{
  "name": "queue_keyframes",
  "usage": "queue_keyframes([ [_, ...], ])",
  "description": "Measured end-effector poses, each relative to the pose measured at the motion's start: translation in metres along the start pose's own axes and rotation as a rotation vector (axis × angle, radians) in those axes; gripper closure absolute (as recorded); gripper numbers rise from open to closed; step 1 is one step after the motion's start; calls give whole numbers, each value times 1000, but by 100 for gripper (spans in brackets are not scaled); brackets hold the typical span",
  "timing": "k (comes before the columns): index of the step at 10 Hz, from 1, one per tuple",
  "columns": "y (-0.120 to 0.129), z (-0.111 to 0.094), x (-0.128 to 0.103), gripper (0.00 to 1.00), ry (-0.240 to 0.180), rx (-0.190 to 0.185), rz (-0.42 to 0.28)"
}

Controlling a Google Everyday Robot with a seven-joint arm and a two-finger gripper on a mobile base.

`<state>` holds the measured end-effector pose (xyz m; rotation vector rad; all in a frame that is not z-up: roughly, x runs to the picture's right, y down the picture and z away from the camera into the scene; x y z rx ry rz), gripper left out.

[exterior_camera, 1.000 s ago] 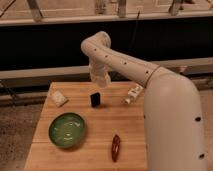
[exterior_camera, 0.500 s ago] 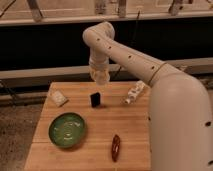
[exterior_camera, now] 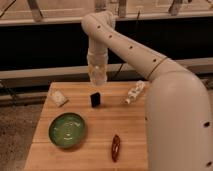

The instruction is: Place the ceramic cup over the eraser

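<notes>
The eraser (exterior_camera: 95, 99) is a small dark block standing upright on the wooden table (exterior_camera: 100, 142), near the back middle. My gripper (exterior_camera: 98, 76) hangs straight down from the white arm, well above and slightly behind the eraser, not touching it. A pale, cup-like shape sits at the gripper's lower end. It may be the ceramic cup, but I cannot tell it apart from the gripper itself. No other cup shows on the table.
A green bowl (exterior_camera: 67, 130) sits at the front left. A small white object (exterior_camera: 58, 97) lies at the back left and a pale bottle-like object (exterior_camera: 134, 92) at the back right. A reddish-brown oblong item (exterior_camera: 115, 147) lies at the front. A dark wall runs behind the table.
The arm's upper joint has risen and swung a little to the right. The gripper has risen higher above the eraser. Nothing on the table has moved.
</notes>
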<state>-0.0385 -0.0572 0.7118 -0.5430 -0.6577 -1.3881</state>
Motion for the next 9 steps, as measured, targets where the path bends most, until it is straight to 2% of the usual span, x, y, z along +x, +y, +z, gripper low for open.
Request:
queue_keyframes([
  [4, 0, 10, -29, 100, -109, -1, -50],
  [6, -2, 18, -37, 100, -134, 2, -60],
  [9, 2, 40, -43, 100, -158, 9, -49],
])
